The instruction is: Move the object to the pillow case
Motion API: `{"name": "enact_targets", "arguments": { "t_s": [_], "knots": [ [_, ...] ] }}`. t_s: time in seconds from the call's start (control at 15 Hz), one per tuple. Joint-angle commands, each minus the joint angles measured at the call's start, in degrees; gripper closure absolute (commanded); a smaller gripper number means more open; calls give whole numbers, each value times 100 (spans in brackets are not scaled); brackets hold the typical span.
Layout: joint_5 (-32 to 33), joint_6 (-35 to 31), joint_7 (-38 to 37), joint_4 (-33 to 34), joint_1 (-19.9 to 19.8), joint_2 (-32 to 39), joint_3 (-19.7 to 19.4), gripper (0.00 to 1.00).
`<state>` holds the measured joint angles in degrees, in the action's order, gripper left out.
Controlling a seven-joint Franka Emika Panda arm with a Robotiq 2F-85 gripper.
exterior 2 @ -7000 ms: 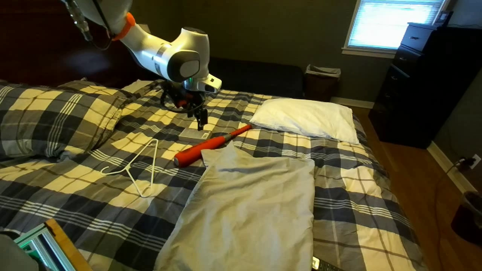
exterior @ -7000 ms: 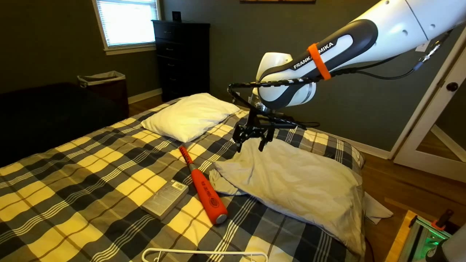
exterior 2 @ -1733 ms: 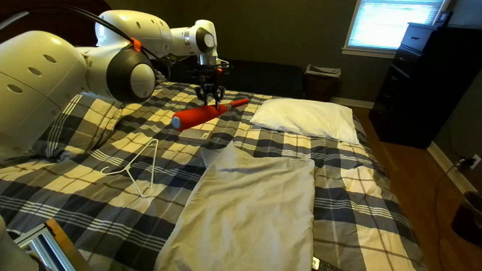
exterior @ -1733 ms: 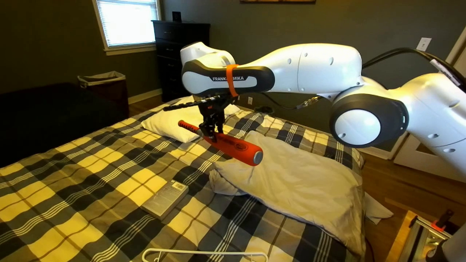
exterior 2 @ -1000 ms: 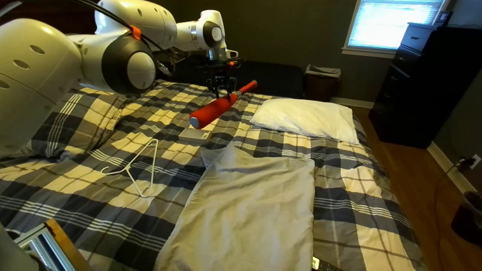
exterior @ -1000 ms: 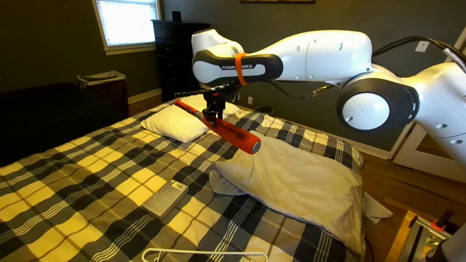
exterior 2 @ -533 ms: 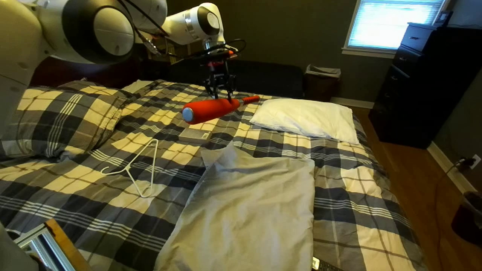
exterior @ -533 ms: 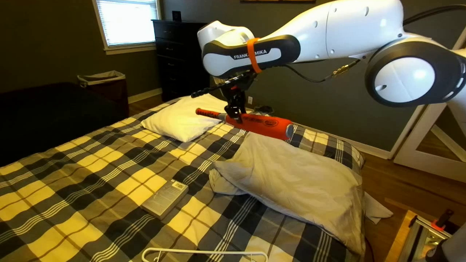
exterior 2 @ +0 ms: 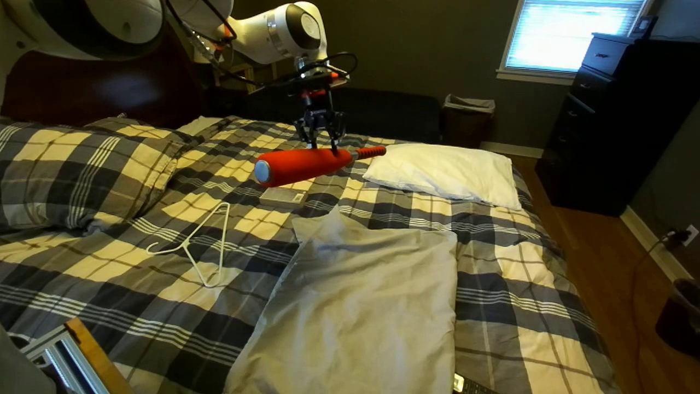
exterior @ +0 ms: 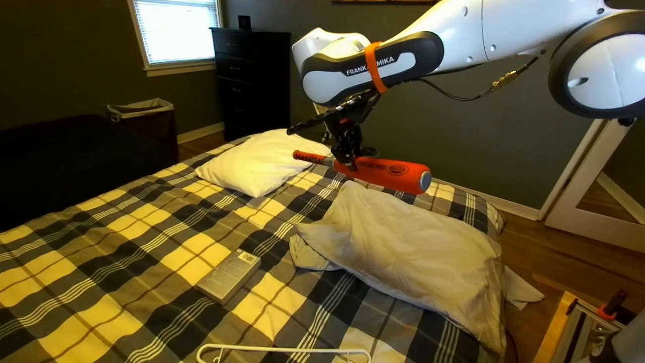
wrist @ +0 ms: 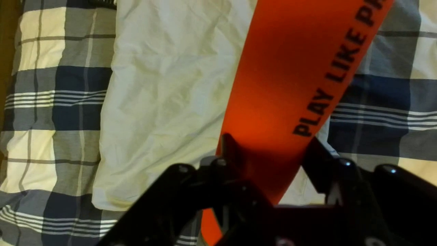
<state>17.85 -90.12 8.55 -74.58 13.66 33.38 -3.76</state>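
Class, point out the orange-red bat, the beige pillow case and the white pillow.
Orange-red bat (wrist: 280, 89), in the wrist view: barrel, beside the lettering.
Beige pillow case (exterior 2: 361, 306), in an exterior view: middle of the cloth.
White pillow (exterior: 264, 161), in an exterior view: its upper face.

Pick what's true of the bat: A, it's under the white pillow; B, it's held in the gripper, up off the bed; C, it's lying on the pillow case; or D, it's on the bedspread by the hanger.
B: in the wrist view the gripper clasps the bat from both sides, and both exterior views show it up above the bedspread.
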Motion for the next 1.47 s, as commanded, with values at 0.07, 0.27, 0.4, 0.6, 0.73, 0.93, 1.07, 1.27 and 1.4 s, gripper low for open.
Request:
{"name": "enact_targets", "arguments": {
  "t_s": [0.07, 0.27, 0.4, 0.6, 0.73, 0.93, 1.07, 1.27, 1.4],
  "knots": [
    [115, 26, -91, -18, -165, -15, 244, 73],
    [284, -564, 930, -1129, -497, -769, 416, 73],
    [402, -924, 1432, -1609, -709, -1121, 453, 73],
    [562, -1727, 2039, -2407, -1023, -1635, 474, 73],
    [397, -2184, 2345, -2982, -1262, -1931, 470, 73],
    [-51, -2994, 2862, -3932, -1682, -2342, 407, 73],
    [-283, -3323, 3081, -4590, -1886, -2602, 303, 73],
    [-247, -3267, 2847, -4422, -1901, -2348, 191, 48],
    [-347, -3380, 2822, -4807, -2024, -2589, 62, 48]
  ]
}}
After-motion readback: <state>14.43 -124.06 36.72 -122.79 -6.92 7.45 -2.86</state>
